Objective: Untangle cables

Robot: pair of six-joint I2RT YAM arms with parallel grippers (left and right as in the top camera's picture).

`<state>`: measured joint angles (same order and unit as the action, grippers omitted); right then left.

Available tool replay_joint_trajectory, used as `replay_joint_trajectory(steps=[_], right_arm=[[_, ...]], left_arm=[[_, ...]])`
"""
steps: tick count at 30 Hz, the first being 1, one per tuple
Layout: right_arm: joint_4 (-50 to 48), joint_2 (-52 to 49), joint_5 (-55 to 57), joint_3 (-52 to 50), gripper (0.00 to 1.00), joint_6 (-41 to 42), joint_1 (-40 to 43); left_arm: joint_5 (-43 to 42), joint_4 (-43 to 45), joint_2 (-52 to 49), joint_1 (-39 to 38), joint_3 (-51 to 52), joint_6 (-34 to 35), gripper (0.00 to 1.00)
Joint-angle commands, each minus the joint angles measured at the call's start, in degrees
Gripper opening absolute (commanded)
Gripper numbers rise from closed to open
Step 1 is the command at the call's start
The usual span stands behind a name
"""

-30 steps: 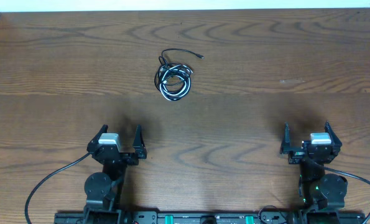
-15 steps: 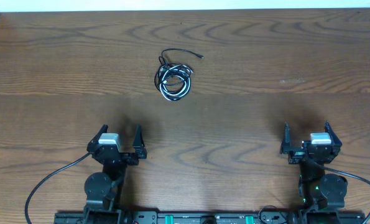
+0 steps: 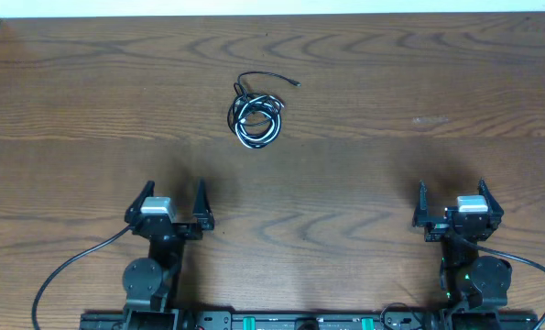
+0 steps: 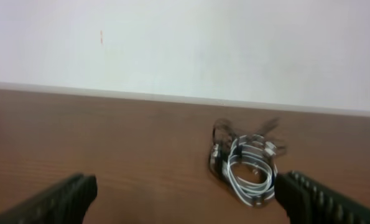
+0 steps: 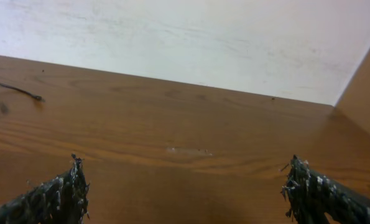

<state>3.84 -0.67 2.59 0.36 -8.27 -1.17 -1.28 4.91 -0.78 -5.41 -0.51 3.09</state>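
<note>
I am holding my left gripper and right gripper wide, gripping nothing; the cables are lying coiled well ahead of the left one, slightly to its right.

Dark brown wood-grain desk, flat, grain running L-R. Lying on it, far side & a bit left of ctr: small tangled coil of thin black and white cables, one black plug end trailing off far-right. Faint pale scuff well to the right.
</note>
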Motion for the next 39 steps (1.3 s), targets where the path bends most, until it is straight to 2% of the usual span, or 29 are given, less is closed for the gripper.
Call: replay_joint_trajectory(steps=[1,10,14,18,26,31,34,39], right_arm=[[0.2,-0.04,0.9,-0.02,0.99,-0.81,0.33],[0.2,-0.04,0.9,-0.02,0.99,-0.81,0.33],[0.2,-0.04,0.9,-0.02,0.99,-0.79,0.33],[0.2,-0.04,0.87,-0.02,0.99,-0.81,0.33],[0.2,-0.04,0.9,-0.02,0.99,-0.81,0.33],[0.2,-0.04,0.9,-0.02,0.99,-0.81,0.33],[0.2,-0.04,0.9,-0.02,0.99,-0.81,0.33],[0.2,-0.04,0.9,-0.02,0.99,-0.81,0.33]], left_arm=[[0.92,9.01,0.17,-0.02,0.28,-0.52,0.98],[0.9,34.77,0.17,-0.02,-0.09,0.98,0.98],[0.92,41.99,0.17,-0.02,-2.49,1.46,0.98],[0.9,45.35,0.17,-0.02,-4.98,1.44,0.98],[0.92,43.43,-0.59,-0.02,-16.37,-0.11,0.98],[0.66,24.5,-5.51,-0.02,-27.76,-0.04,0.98],[0.26,18.82,-9.18,-0.04,-30.21,0.85,0.98],[0.2,14.4,-14.73,-0.04,-31.95,3.21,0.98]])
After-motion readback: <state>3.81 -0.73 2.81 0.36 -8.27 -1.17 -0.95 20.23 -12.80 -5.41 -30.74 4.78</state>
